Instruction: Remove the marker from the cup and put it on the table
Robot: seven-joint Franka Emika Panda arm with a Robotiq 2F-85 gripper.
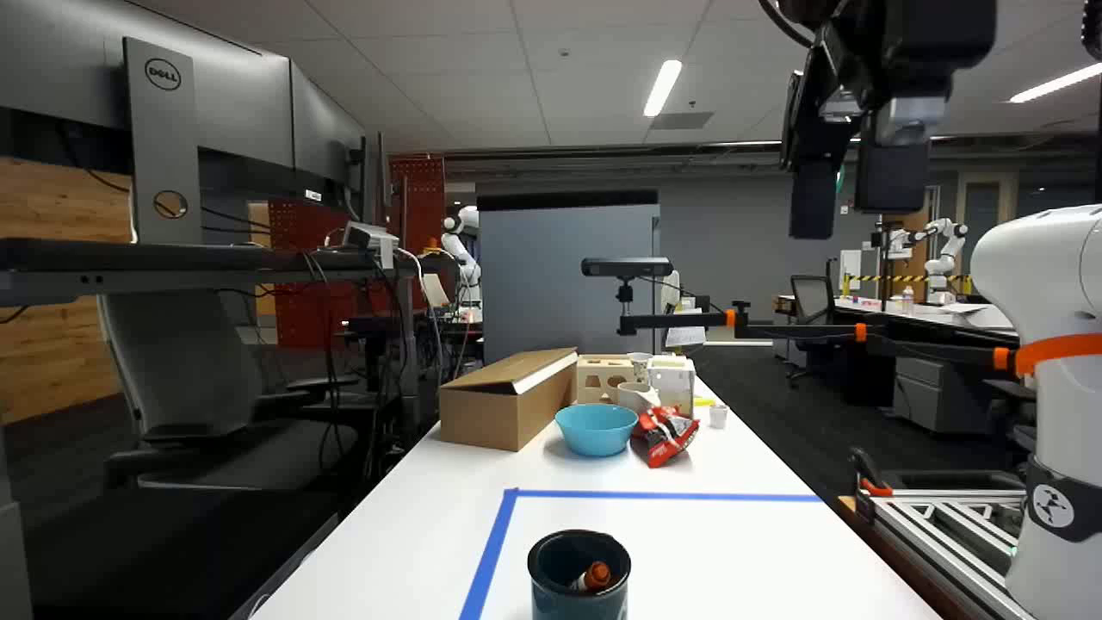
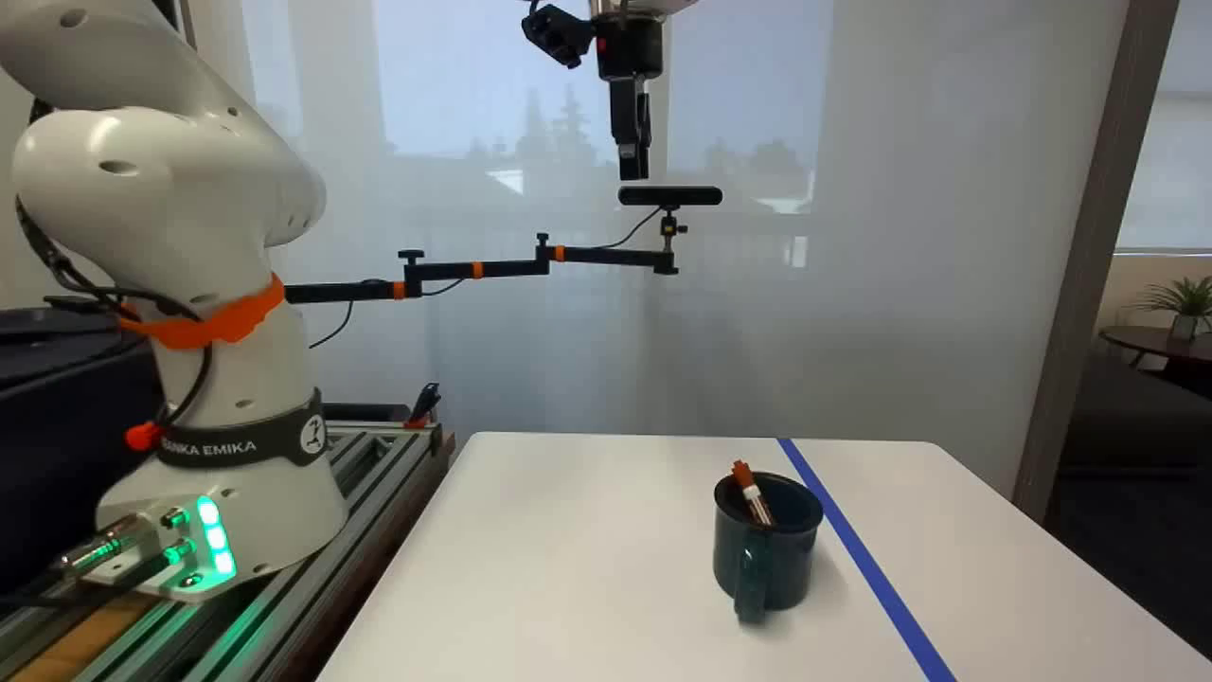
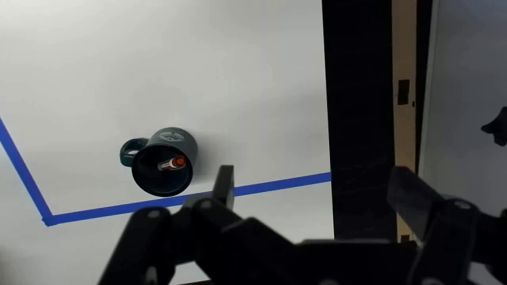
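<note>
The dark teal cup stands upright on the white table; its body also shows in an exterior view and in the wrist view. A marker with an orange-red cap leans inside it, cap end up near the rim. The marker also shows in an exterior view and in the wrist view; its lower end is hidden in the cup. My gripper is open and empty, its fingers wide apart. It hangs high above the table, well apart from the cup.
Blue tape marks lines on the table near the cup. A cardboard box, a light blue bowl, a red bag and white cups stand at the far end. A camera on a jointed arm reaches out from the robot base.
</note>
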